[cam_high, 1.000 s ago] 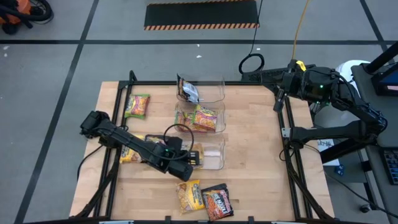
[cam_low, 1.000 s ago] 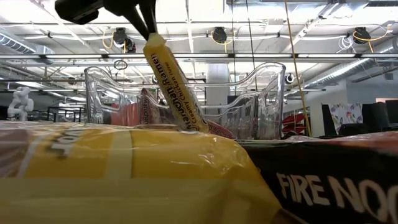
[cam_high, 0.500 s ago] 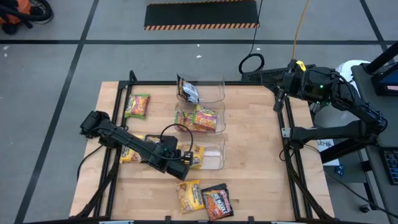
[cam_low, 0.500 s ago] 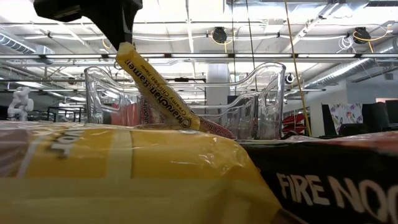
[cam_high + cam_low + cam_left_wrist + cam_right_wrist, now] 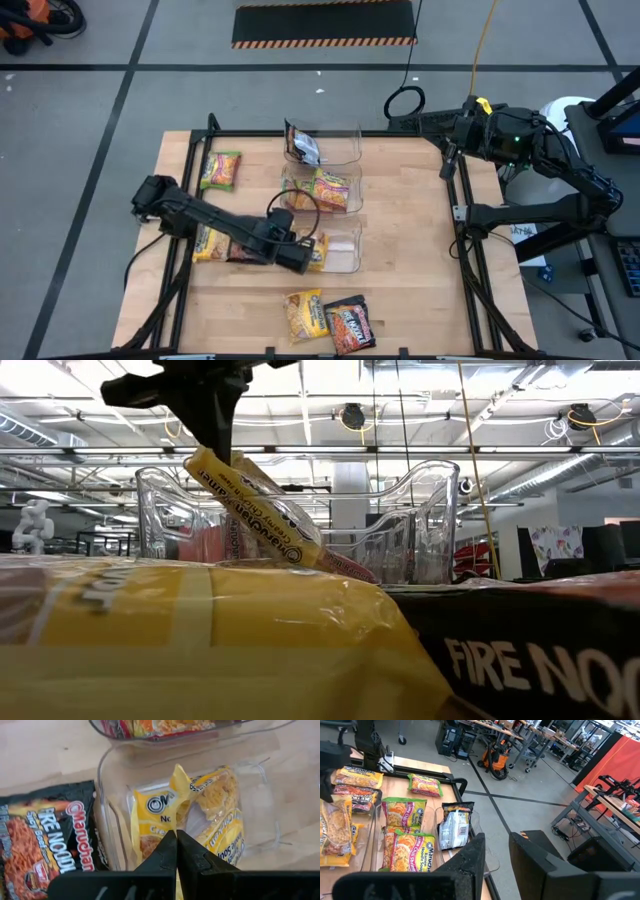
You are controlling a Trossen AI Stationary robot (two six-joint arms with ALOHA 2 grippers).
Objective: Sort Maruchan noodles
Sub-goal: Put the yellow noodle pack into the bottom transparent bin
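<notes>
While stretched low across the table, left pincer [image 5: 303,254] clamped on yellow noodle packet [image 5: 165,815], over clear bin [image 5: 345,262].

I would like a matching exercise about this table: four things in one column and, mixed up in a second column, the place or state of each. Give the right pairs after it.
Things:
1. yellow packet
2. left gripper
3. right gripper
4. green-yellow packet lying alone

Places or states:
A. open, holding nothing, off the table's far right corner
B. flat on the bare wood, far left of the table
C. pinched at one edge, hanging into the nearest clear bin
D. fingers shut, at the nearest bin's left rim

Pairs: 1-C, 2-D, 3-A, 4-B
</notes>
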